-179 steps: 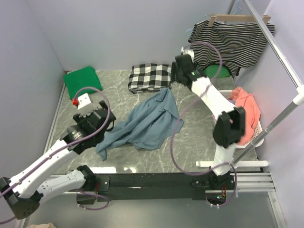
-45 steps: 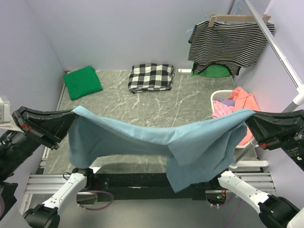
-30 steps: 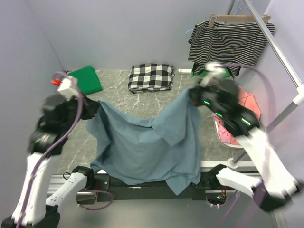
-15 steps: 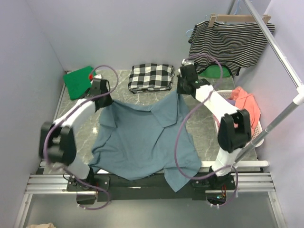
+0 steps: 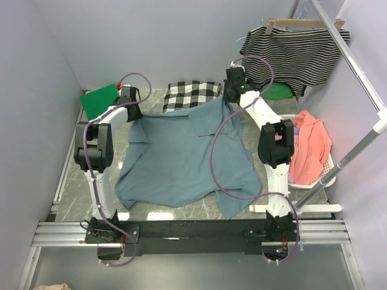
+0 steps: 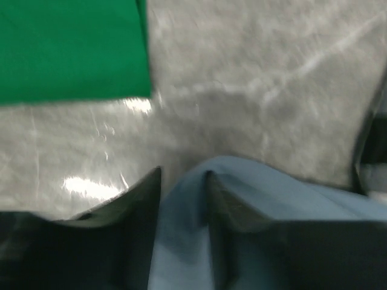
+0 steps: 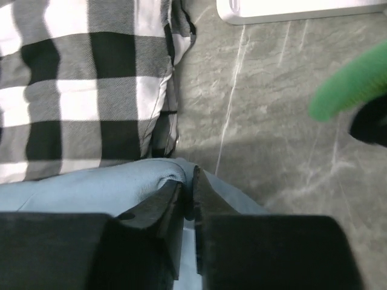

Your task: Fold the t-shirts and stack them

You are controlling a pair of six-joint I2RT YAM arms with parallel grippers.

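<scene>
The slate-blue t-shirt (image 5: 181, 157) lies spread out over the marble table (image 5: 254, 191), its far edge toward the back. My left gripper (image 5: 130, 107) (image 6: 183, 175) is at its far left corner. Its jaws stand apart, with a loose fold of the blue t-shirt (image 6: 284, 196) lying between them. My right gripper (image 5: 228, 99) (image 7: 188, 181) is at the far right corner, pinching a fold of the blue t-shirt (image 7: 91, 187). The folded green t-shirt (image 5: 100, 103) (image 6: 66, 48) lies at the back left, just beyond the left gripper.
A black-and-white checked cloth (image 5: 190, 93) (image 7: 78, 78) lies at the back, touching the blue shirt's far edge. A striped top (image 5: 296, 51) hangs from a hanger at the back right, something green (image 5: 275, 90) (image 7: 357, 78) below it. A basket (image 5: 317, 178) of pink clothes stands at the right.
Both arms have reached farther back and lowered the blue t-shirt flat onto the table. The left jaws have parted; the right jaws still pinch the cloth.
</scene>
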